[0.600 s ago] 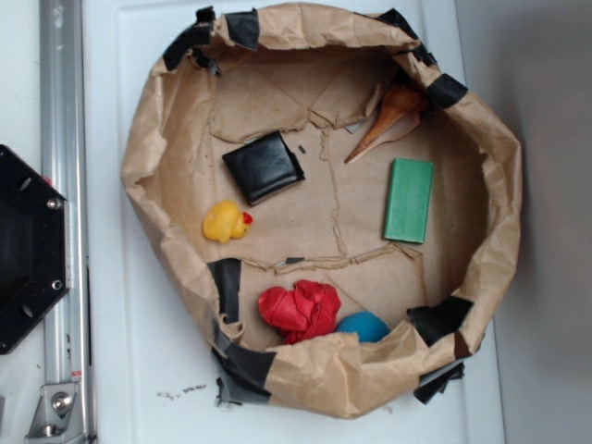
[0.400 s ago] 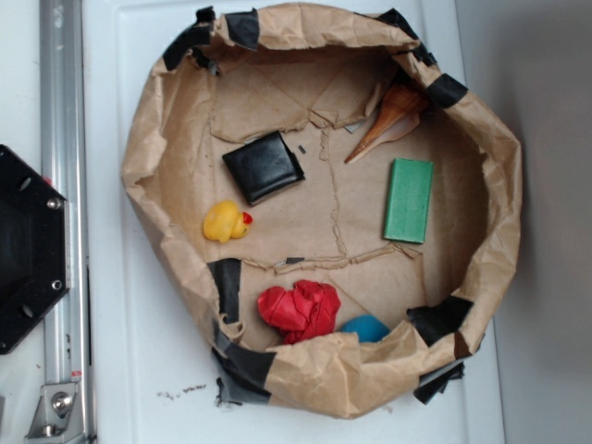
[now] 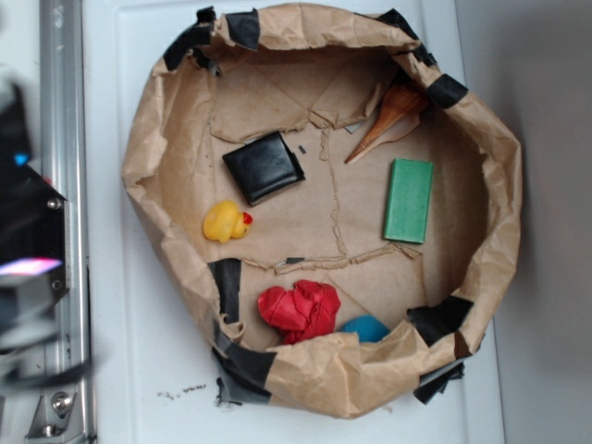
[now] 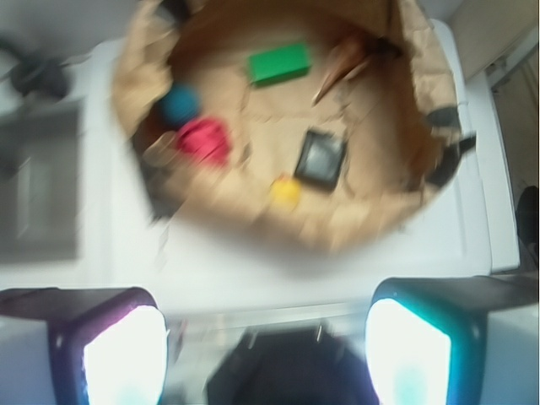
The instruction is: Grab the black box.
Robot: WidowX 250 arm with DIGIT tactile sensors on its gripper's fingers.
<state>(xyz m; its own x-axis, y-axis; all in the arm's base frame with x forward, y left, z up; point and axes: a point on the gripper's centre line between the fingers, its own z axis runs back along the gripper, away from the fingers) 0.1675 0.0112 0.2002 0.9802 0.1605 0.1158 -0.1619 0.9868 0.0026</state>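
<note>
The black box (image 3: 264,166) lies flat on the brown paper floor of the paper-rimmed bin (image 3: 148,139), upper left of its middle, just above the yellow duck (image 3: 226,222). In the wrist view the box (image 4: 321,159) shows small and blurred, far ahead. My gripper (image 4: 266,354) is open and empty, its two fingers wide apart, high above the white table and outside the bin. In the exterior view only a blurred dark shape of the arm (image 3: 23,277) shows at the left edge, far left of the box.
In the bin also lie a green block (image 3: 408,200), a red crumpled thing (image 3: 300,309), a blue ball (image 3: 363,326) and a brown cone (image 3: 387,118). A metal rail (image 3: 61,139) and the black robot base (image 3: 28,231) stand at left.
A blurred arm has come into the exterior view at the left edge, over the black base. The things in the bin have not moved.
</note>
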